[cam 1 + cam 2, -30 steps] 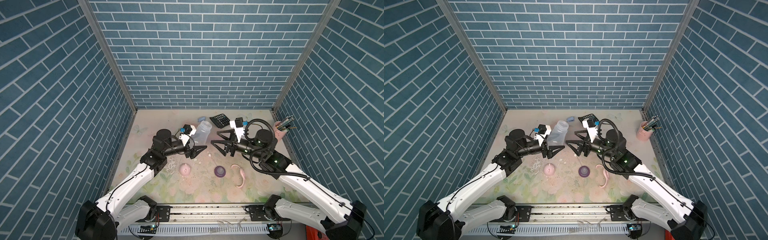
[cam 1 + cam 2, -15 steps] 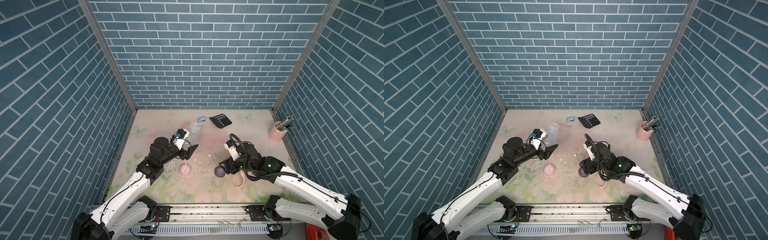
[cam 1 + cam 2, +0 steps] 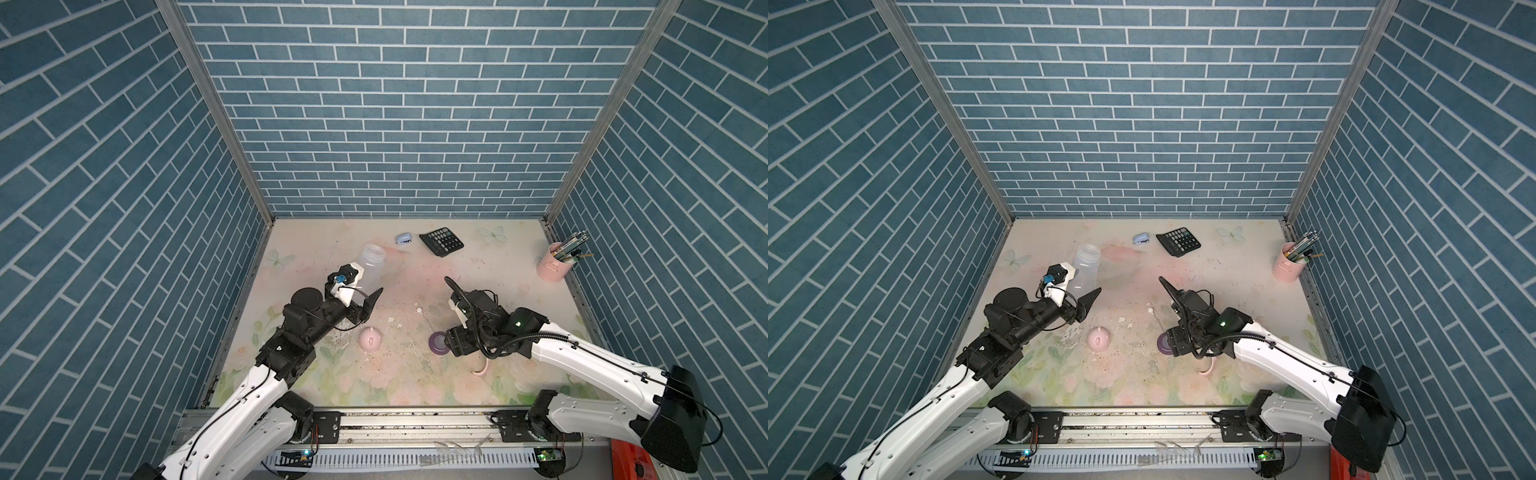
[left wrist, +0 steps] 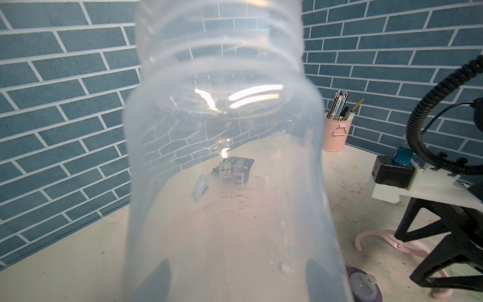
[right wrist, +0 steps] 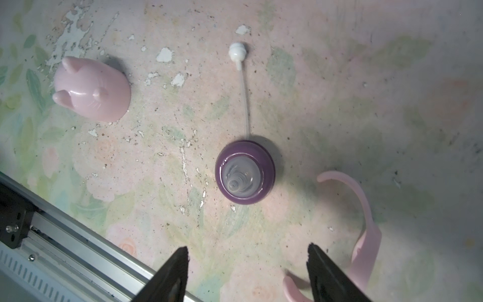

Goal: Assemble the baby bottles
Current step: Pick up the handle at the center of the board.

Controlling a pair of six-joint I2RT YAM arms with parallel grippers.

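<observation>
The clear bottle [image 3: 371, 266] was tilted above the table [image 3: 498, 257] left of centre, clamped at its base by the left gripper [image 3: 370, 293], while the purple collar [image 5: 245, 174] stood near, right of centre, close by the empty right gripper [image 5: 247, 249], whose jaws were spread apart.

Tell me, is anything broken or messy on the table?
Yes. The table's flowery top is peeling: white chips lie between the cap and the collar, and there is a bigger scraped patch beside the cap. The bottle looks whole, and nothing is spilled.
</observation>
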